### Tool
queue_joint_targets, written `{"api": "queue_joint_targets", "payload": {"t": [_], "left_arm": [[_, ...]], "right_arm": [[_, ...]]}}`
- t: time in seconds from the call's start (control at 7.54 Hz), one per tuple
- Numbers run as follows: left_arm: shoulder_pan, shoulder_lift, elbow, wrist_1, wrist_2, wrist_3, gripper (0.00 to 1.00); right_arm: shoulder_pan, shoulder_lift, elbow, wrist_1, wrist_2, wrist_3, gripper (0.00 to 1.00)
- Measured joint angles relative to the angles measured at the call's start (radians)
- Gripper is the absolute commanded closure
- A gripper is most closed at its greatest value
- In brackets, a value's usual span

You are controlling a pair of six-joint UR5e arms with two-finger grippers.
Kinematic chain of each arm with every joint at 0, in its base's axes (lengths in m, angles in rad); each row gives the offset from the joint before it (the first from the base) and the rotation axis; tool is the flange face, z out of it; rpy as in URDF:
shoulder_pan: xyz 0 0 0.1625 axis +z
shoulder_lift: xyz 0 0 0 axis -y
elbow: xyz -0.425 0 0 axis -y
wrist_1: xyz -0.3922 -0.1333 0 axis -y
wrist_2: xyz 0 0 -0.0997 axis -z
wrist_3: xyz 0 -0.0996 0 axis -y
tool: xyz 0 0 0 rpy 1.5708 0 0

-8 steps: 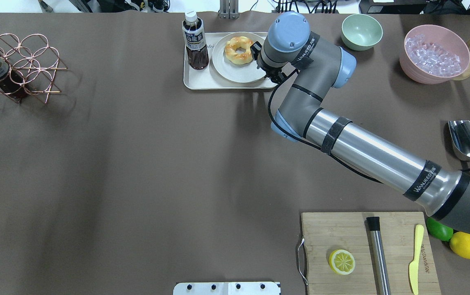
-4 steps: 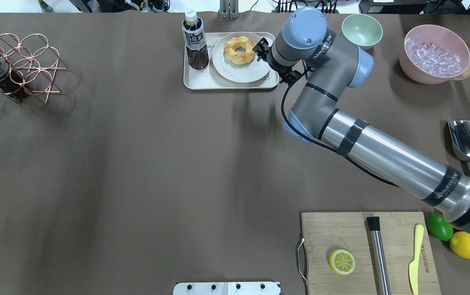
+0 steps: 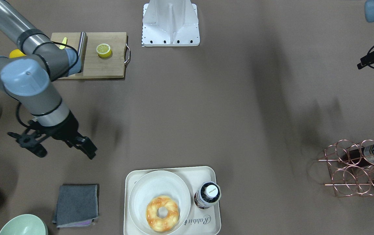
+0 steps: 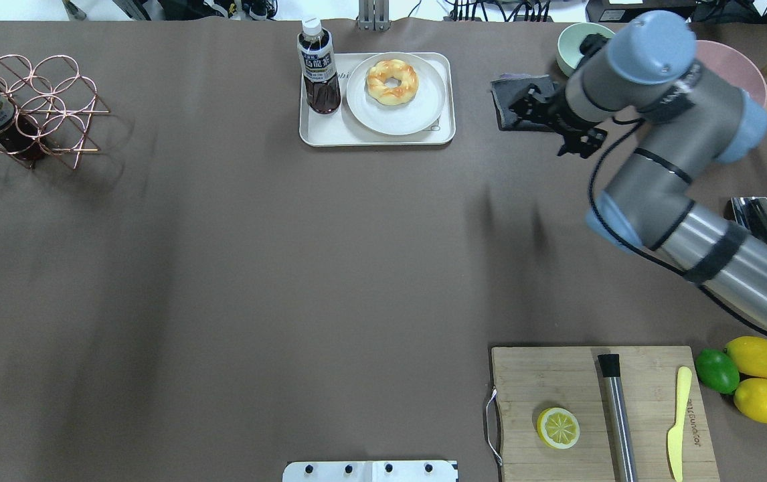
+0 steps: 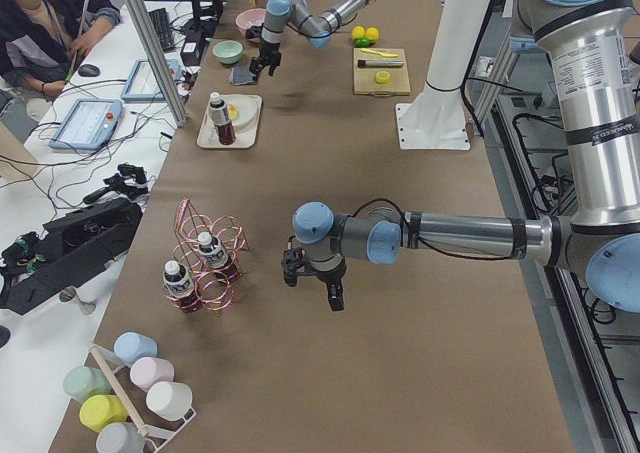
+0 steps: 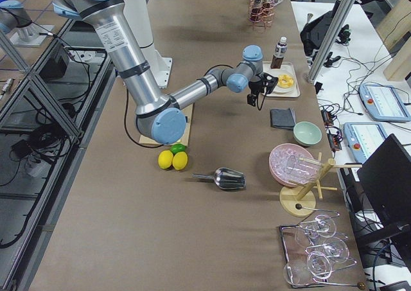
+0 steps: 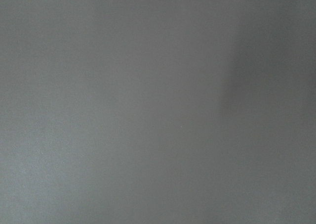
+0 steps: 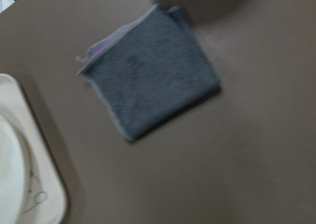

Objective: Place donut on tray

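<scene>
The donut (image 4: 391,82) is a glossy golden ring lying on a round off-white plate (image 4: 383,117) that stands on the cream tray (image 4: 330,130). It also shows in the front-facing view (image 3: 162,209), with the tray's "Rabbit" lettering beside it. My right gripper (image 4: 527,107) is open and empty, well to the right of the tray, above a grey cloth (image 8: 150,70). My left gripper (image 5: 333,298) hovers over bare table far from the tray. It is open.
A tea bottle (image 4: 318,67) stands on the tray's left part. A green bowl (image 4: 574,50) and a metal scoop (image 4: 761,224) lie near my right arm. A cutting board (image 4: 557,381) with a lemon half sits at the front right, a copper rack (image 4: 35,107) at the far left.
My right gripper has pulled away from the donut and swung right, off the tray, to above the grey cloth. The donut stays on the plate.
</scene>
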Motion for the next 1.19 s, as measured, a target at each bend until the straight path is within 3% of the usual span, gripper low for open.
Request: {"api": "queue_joint_targets", "payload": {"t": [0.27,0.66,0.93,1.19], "left_arm": [[0.0,0.0,0.0,-0.001,0.0,0.0,0.02],[0.002,0.0,-0.001,-0.001,0.0,-0.001,0.02],[0.003,-0.001,-0.002,-0.001,-0.001,0.0,0.02],[0.003,-0.002,-0.003,-0.001,-0.001,0.0,0.02]], "right_arm": [[0.114,-0.232,0.167,-0.002,0.112,-0.207,0.0],[0.325,-0.49,0.243,-0.004,0.24,-0.614,0.0],[0.455,-0.573,0.228,-0.055,0.274,-0.906,0.0],[0.557,-0.587,0.22,-0.195,0.28,-1.189,0.0]]}}
